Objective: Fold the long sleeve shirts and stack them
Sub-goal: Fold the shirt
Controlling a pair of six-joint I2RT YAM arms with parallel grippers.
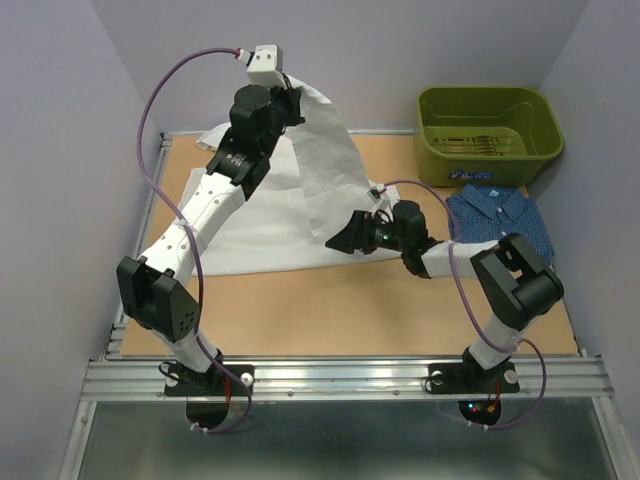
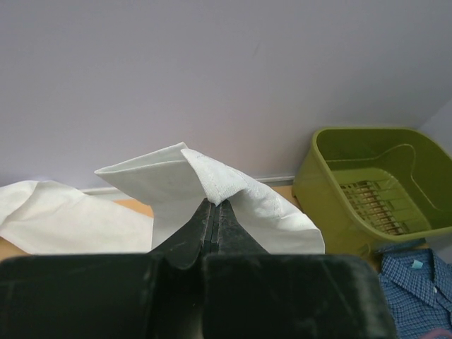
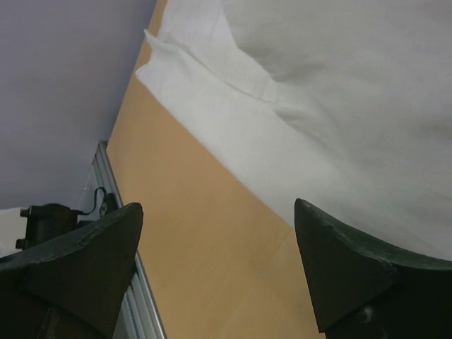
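The white long sleeve shirt [image 1: 270,225] lies spread over the left half of the table. My left gripper [image 1: 290,97] is shut on a fold of it and holds that part up high near the back wall, so a strip of cloth hangs down to the table. In the left wrist view the jaws [image 2: 215,203] pinch the white cloth [image 2: 240,191]. The dark blue checked shirt [image 1: 500,215] lies folded at the right, in front of the bin. My right gripper [image 1: 340,243] is open, low at the white shirt's front right edge [image 3: 339,106], with only bare table between its fingers [image 3: 217,206].
An olive-green plastic bin [image 1: 490,120] stands at the back right corner, also seen in the left wrist view [image 2: 374,183]. Bare wooden tabletop [image 1: 330,310] runs along the front. Purple walls close in the left, back and right sides.
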